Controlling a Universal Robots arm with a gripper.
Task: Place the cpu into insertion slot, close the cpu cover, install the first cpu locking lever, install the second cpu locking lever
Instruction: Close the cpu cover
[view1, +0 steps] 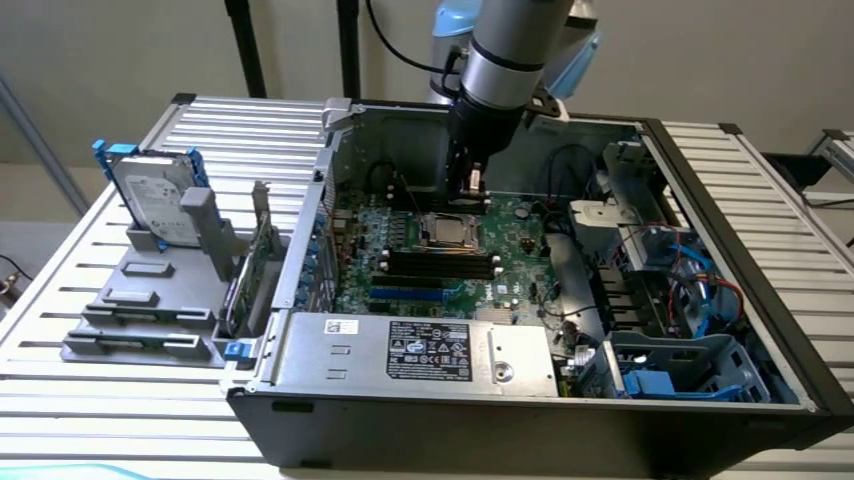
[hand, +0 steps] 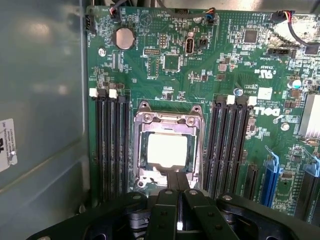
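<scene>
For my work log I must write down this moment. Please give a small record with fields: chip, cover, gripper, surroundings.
chip: the chip sits in the socket on the green board
cover: the metal frame lies flat around the chip
gripper: the gripper is shut, tips over the frame's edge, holding nothing
surroundings: black memory slots on both sides of the socket

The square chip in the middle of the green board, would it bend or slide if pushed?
The chip looks flat and metal-topped, so probably stiff, not floppy. A metal frame sits around it, so a push likely wouldn't slide it. Its smooth pale top may be slippery.
</scene>
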